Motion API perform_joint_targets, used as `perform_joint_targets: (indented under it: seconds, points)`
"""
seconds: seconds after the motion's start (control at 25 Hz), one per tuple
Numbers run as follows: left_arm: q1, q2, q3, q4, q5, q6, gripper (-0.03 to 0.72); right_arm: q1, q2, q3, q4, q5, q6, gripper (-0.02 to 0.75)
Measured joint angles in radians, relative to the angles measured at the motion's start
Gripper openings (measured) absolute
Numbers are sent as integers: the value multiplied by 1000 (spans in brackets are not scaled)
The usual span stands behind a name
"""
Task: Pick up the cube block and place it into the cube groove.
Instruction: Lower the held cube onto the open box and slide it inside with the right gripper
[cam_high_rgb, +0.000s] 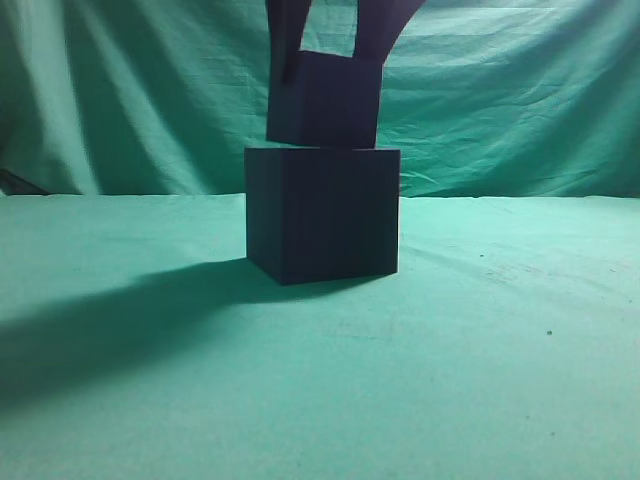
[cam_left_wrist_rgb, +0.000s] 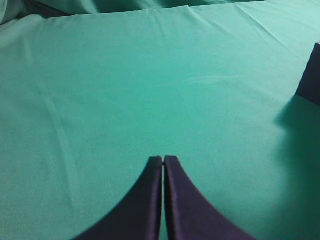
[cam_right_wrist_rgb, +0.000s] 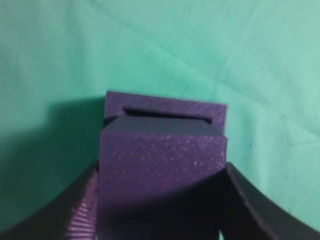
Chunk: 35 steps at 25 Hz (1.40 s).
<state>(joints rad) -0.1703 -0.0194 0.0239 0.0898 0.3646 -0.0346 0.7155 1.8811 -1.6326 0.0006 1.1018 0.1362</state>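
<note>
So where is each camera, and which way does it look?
Exterior view: low at table height, facing the box side-on, with the block above it in the right gripper.
Left wrist view: on the left arm, looking down over its shut gripper at green cloth.
Right wrist view: on the right arm, looking down past its fingers.
Exterior and right wrist share block and box.

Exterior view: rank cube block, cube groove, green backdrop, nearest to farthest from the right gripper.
1. cube block: held in the right gripper.
2. cube groove: directly below.
3. green backdrop: behind everything.
</note>
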Motion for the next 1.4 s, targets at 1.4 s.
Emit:
perform_joint_targets:
  seconds: [1.4]
  points:
    - [0,0,0,0,0,0,0,2,39,-89,20,111,-15,608]
